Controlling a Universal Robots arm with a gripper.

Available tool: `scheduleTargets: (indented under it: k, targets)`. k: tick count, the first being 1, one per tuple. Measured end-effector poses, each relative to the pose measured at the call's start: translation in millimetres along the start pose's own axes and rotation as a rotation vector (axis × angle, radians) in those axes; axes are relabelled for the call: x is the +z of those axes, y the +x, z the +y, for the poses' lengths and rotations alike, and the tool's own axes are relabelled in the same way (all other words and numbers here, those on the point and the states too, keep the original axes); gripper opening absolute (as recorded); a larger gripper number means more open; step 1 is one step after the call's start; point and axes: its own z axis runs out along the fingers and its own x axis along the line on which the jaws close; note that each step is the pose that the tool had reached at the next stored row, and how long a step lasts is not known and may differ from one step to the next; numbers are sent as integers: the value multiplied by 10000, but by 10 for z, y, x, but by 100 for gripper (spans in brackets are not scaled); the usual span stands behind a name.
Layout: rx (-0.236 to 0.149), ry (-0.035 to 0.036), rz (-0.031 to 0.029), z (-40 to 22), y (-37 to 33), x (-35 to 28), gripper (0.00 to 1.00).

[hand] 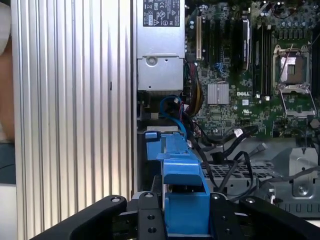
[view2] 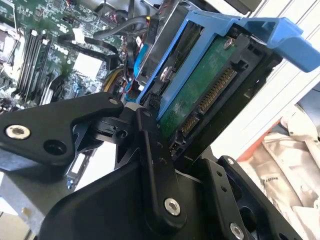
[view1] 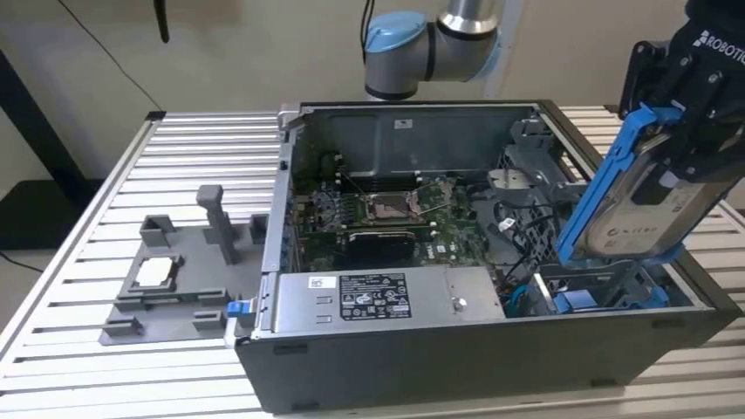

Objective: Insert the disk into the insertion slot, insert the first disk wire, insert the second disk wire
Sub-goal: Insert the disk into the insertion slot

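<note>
Over a corner of the computer case [view1: 466, 371], the gripper [view1: 685, 131] clenches the tilted disk [view1: 647, 209] above the insertion slot [view1: 599, 297]; squaring it first should prevent jamming.

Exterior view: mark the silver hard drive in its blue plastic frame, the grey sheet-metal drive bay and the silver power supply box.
silver hard drive in blue plastic frame [view1: 644, 209], exterior view, on its silver face.
grey sheet-metal drive bay [view1: 582, 301], exterior view, blue part inside.
silver power supply box [view1: 370, 299], exterior view, its label.
</note>
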Motion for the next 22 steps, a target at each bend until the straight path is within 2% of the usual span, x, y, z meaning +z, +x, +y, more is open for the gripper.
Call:
scheduleTargets:
  k: [22]
  targets:
    - [0, 0, 0, -4, 0, 128, 33]
